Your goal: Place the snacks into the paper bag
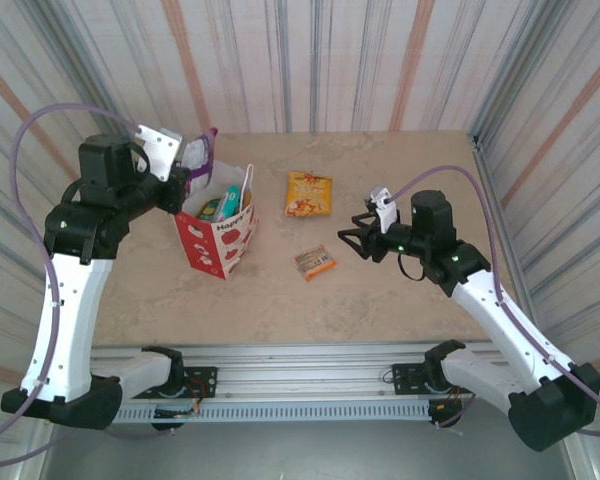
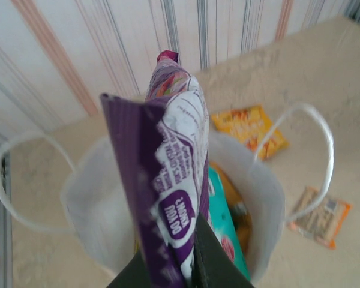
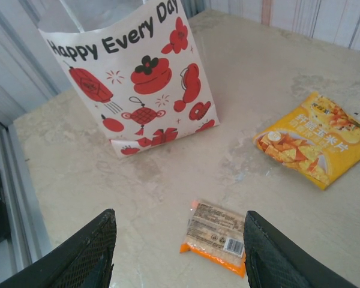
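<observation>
Beige surface (image 1: 380, 300), striped walls (image 1: 380, 60). Paper bag (image 1: 220, 240); yellow packet (image 1: 308, 193) at its 2 o'clock, orange packet (image 1: 314, 263) at 4. Left gripper (image 1: 187, 178) pinches purple packet (image 2: 168, 180) over the bag; right gripper (image 1: 352, 238) agape, empty.

Desk (image 1: 400, 300): beige marbled top, faint marks. Walls (image 1: 330, 60): sheeting striped grey, white and orange, closing in three sides. Metal rail (image 1: 310, 382): slotted, along the desk's near edge
</observation>
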You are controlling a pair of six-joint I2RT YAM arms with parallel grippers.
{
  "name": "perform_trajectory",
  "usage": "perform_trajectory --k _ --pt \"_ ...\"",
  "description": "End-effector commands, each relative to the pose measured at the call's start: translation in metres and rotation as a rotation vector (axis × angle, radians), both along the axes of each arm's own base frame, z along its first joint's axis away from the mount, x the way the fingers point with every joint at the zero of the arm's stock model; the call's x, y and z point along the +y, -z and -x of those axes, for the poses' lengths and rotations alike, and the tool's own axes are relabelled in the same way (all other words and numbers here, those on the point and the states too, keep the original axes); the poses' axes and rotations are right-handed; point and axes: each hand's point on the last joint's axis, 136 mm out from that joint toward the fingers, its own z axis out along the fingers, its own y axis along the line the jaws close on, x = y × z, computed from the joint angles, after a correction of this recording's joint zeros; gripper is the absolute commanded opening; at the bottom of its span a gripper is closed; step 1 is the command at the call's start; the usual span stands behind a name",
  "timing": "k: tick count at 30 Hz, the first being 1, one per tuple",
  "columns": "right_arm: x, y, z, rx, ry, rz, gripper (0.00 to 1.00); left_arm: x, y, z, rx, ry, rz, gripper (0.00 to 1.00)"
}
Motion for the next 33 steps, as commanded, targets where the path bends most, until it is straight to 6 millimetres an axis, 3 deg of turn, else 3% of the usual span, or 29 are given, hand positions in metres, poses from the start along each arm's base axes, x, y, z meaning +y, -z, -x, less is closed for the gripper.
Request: perform_trajectory --k 1,5,12,16,24,29,33 --pt "0.007 0.006 0.000 0.032 -0.021 -0.005 0.57 0.011 0.018 0.017 0.126 -0.051 -0.028 0.00" --pt "0.009 0.009 0.000 0.039 -0.026 0.002 0.57 0.012 0.036 0.010 0.237 -0.055 -0.071 0.00" --pt "0.010 0.011 -0.001 0.054 -0.020 0.018 0.57 0.008 0.041 -0.024 0.307 -0.054 -0.117 0.02" --pt "0.009 0.012 -0.001 0.055 -0.013 0.024 0.57 -0.005 0.046 -0.039 0.343 0.002 -0.106 0.02" --pt "0.009 0.015 -0.002 0.063 -0.014 0.033 0.58 -0.030 0.063 -0.045 0.483 0.119 -0.047 0.00" --pt "0.009 0.017 -0.002 0.065 -0.013 0.038 0.58 -0.027 0.078 -0.044 0.595 0.110 -0.077 0.00" --pt "0.009 0.018 -0.003 0.069 -0.013 0.039 0.58 -0.034 0.079 -0.050 0.593 0.137 -0.055 0.03"
